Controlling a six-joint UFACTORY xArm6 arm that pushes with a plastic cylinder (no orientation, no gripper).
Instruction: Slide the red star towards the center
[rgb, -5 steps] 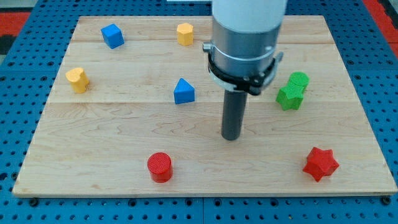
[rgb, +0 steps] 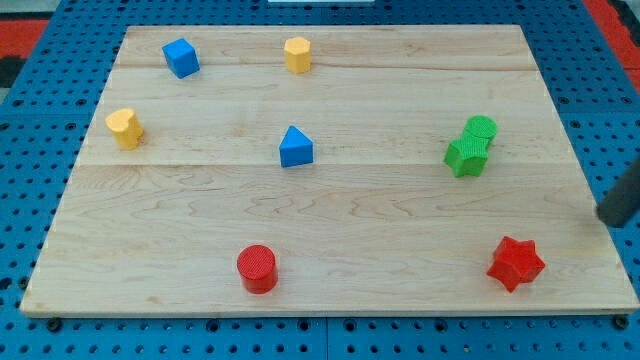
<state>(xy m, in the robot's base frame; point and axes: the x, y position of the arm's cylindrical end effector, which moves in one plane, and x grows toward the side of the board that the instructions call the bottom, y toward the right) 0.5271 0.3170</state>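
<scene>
The red star (rgb: 516, 263) lies near the bottom right corner of the wooden board (rgb: 400, 220). Only the dark lower end of my rod shows, at the view's right edge. My tip (rgb: 607, 216) is just past the board's right edge, up and to the right of the red star and clear of it. It touches no block.
A green cylinder (rgb: 481, 128) and a green star (rgb: 465, 157) touch each other above the red star. A blue triangle (rgb: 295, 147) sits near the board's middle. A red cylinder (rgb: 257, 268) is at bottom left. A blue cube (rgb: 181, 57) and two yellow blocks (rgb: 297, 54) (rgb: 125, 128) are at top left.
The arm has swung from the board's middle to the view's right edge, so only the rod's end now shows. No block has moved.
</scene>
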